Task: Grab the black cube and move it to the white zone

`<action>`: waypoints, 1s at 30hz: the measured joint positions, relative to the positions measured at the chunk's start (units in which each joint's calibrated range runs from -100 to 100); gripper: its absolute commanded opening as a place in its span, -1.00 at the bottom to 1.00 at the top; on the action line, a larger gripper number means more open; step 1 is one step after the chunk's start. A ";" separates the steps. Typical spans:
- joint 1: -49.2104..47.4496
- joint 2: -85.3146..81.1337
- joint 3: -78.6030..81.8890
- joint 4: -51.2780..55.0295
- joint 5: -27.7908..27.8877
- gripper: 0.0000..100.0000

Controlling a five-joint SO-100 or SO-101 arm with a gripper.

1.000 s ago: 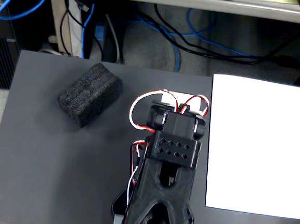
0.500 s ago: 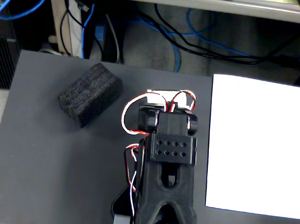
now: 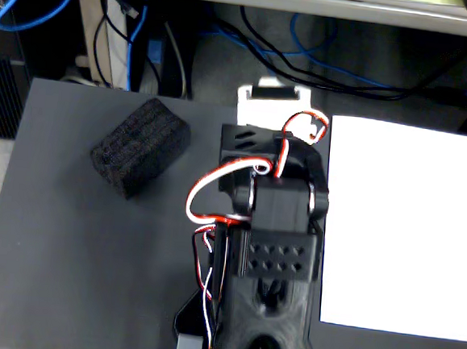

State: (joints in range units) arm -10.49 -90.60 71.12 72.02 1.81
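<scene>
Looking down from the fixed view, the nearest thing is the smooth black plastic robot arm point(image 3: 272, 250), which rises from the near edge of the dark grey tabletop point(image 3: 72, 275) and runs up the middle of it, with red, white and black wires point(image 3: 207, 197) looping beside it. Its hand is not clear to see here; the near end of the arm runs off the bottom of the picture, so I cannot tell if the gripper is open or closed, or if it holds anything. Nothing seems to be stuck to the arm. To the right of the arm lies the white zone, a plain white sheet of paper point(image 3: 403, 228), taller than it is wide, reaching along the right edge of the table. It is bare. Farther away, near the far left corner of the table, sits the black cube, a rough black foam block with round corners point(image 3: 141, 147). It rests flat on the table, turned a bit, well apart from the arm and from the paper. I think the job is only at its first step: the block is not yet picked up. Next the arm should swing to the far left corner, open wide over the block, and come down around it. Behind the table are blue and black cables point(image 3: 308, 47) on the floor.
</scene>
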 measured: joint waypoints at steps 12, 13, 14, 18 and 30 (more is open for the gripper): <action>-11.15 4.49 -40.49 16.35 2.62 -0.97; -12.19 9.16 -40.59 16.35 2.62 -0.97; -12.78 15.73 -40.86 16.09 2.62 -0.97; -13.59 42.03 -40.86 10.87 2.62 -0.97; -29.10 60.51 -43.14 14.89 4.88 -0.74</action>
State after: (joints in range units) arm -39.59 -30.09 27.97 86.91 6.69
